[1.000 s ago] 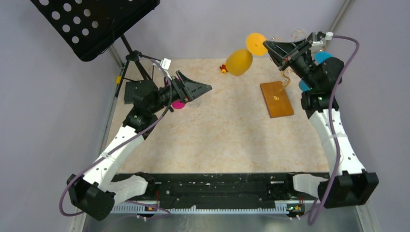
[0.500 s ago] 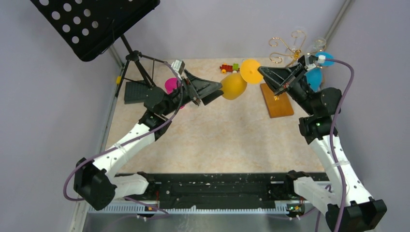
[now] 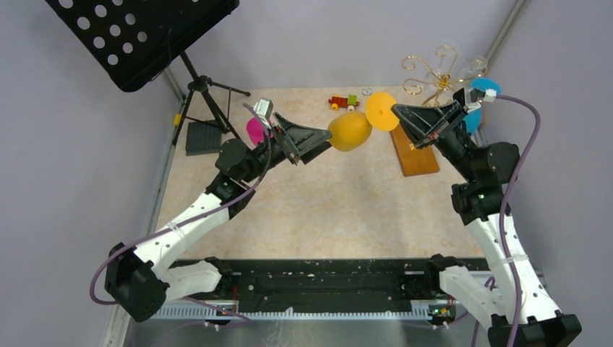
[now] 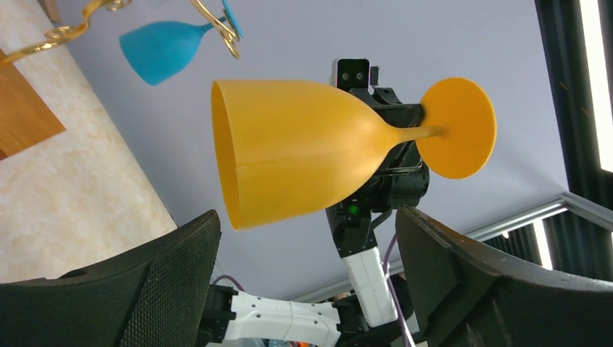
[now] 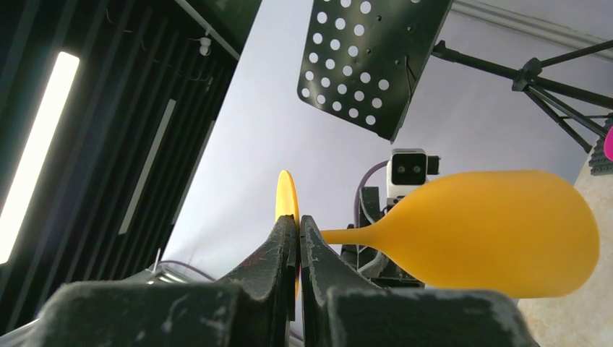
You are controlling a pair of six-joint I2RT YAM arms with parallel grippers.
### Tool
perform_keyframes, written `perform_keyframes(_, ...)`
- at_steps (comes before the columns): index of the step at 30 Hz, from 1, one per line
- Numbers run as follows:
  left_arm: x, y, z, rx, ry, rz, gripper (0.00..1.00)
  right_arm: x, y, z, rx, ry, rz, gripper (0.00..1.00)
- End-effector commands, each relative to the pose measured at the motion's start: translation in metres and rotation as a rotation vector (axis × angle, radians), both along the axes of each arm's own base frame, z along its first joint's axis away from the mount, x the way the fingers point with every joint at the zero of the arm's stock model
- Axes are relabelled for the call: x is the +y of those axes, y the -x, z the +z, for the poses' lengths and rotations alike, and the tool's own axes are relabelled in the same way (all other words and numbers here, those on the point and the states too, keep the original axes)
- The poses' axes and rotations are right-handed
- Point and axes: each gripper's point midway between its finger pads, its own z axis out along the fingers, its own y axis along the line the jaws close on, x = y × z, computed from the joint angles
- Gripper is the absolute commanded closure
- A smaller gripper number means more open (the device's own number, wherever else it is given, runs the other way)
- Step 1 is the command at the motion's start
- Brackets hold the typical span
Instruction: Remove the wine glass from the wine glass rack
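A beige marbled table is seen between plain lilac-grey walls, and a black perforated music stand is placed at the far left corner. At the far right, the wine glass rack is standing on the table; its gold wire arms with curled ends are raised above a flat wooden base. 1 blue glass is hung upside down on the rack, behind the right arm.

The orange wine glass is off the rack. It is held in the air on its side, to the left of the rack and between the 2 arms, with the foot turned to the right arm and the open rim turned to the left arm.

The right gripper is pinching the round foot of this glass: in the right wrist view the 2 fingers are pressed together on the edge of the disc, and the stem and bowl are stretched out to the side.

The left gripper is spread wide just beside the bowl. In the left wrist view the bowl is seen over the gap between its fingers; whether they touch it cannot be told.

A pink glass is partly hidden behind the left arm, and a small coloured toy is lying near the far edge of the table.
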Motion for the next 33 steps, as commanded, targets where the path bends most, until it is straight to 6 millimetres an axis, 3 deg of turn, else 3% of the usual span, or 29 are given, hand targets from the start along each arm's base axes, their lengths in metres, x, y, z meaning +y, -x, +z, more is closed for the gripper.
perform_keyframes(1,0.011,-0.001,0.017,-0.090,-0.009,0.078,0.06,-0.001,0.017,0.018,-0.049,-0.026,0.016,1.00)
perform_keyframes(4,0.003,-0.003,0.025,-0.105,-0.009,0.043,0.06,-0.003,0.023,0.024,-0.067,-0.041,0.017,1.00)
perform_keyframes(8,0.002,0.014,0.054,-0.193,0.085,-0.047,0.12,-0.005,0.026,0.024,-0.065,-0.031,0.001,1.00)
perform_keyframes(13,0.009,0.038,0.077,-0.272,0.164,-0.126,0.31,-0.004,0.018,0.015,-0.035,-0.033,-0.003,1.00)
perform_keyframes(22,0.020,0.060,0.093,-0.327,0.214,-0.167,0.61,-0.006,0.003,-0.007,0.038,-0.082,-0.012,1.00)
perform_keyframes(29,0.025,0.070,0.102,-0.384,0.245,-0.193,1.00,-0.008,0.000,-0.019,0.073,-0.109,-0.009,1.00)
perform_keyframes(31,0.025,0.072,0.103,-0.393,0.257,-0.203,1.00,-0.008,0.000,-0.022,0.077,-0.107,-0.014,1.00)
perform_keyframes(33,0.025,0.073,0.104,-0.402,0.265,-0.207,1.00,-0.010,-0.001,-0.024,0.087,-0.101,-0.030,0.88)
